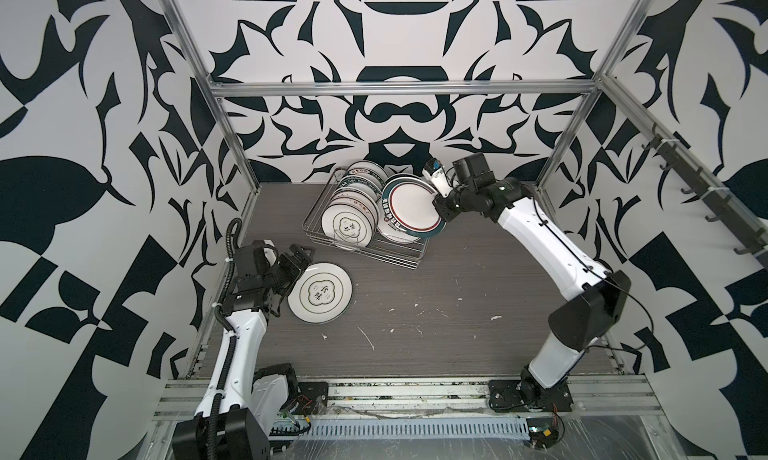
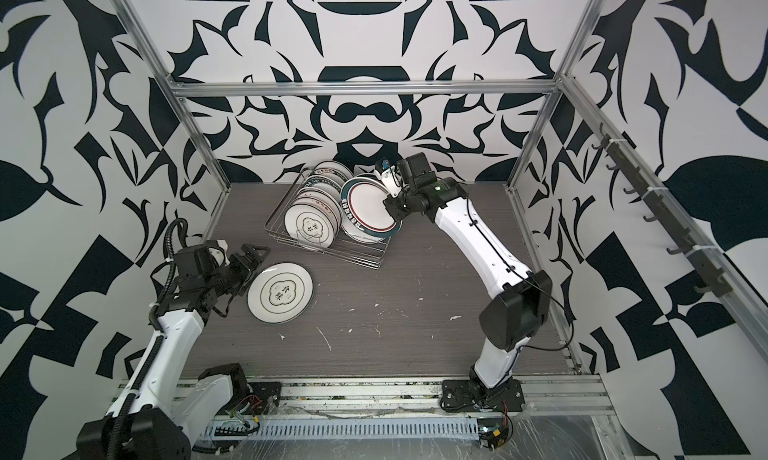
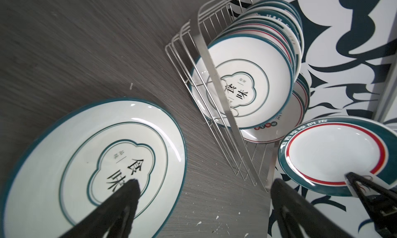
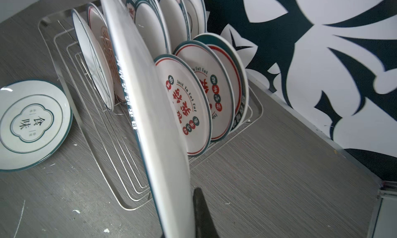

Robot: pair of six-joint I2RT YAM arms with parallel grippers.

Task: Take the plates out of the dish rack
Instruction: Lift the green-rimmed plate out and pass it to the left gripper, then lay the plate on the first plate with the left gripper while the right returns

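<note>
Right fingers (image 4: 202, 213) are pinched tight on the rim of the big red-ring plate (image 1: 411, 211), so the right gripper (image 1: 438, 204) has it, tilted up over the right end of the dish rack (image 1: 399, 257). Can't tell if its lower edge is fully clear of the wire. Left gripper (image 1: 303, 267) is spread all the way and holding nothing, hovering at the edge of the cloud-print plate (image 1: 320, 292), which lies flat on the table (image 1: 457, 312) in front of the rack's left end. Rest of the plates (image 1: 349, 225) stand in two rows in the rack.

So my read: mid-unload, one out, one in the air, loads to go. Next move needs a lift high enough to miss the rack's wire sides and the neighbouring rims just beside it, then a swing toward the near side. Room-wise, the table's middle and right front are bare, so plenty of landing space. Tight spots are the back wall (image 1: 374, 117) right behind the rack and the plate already down.
</note>
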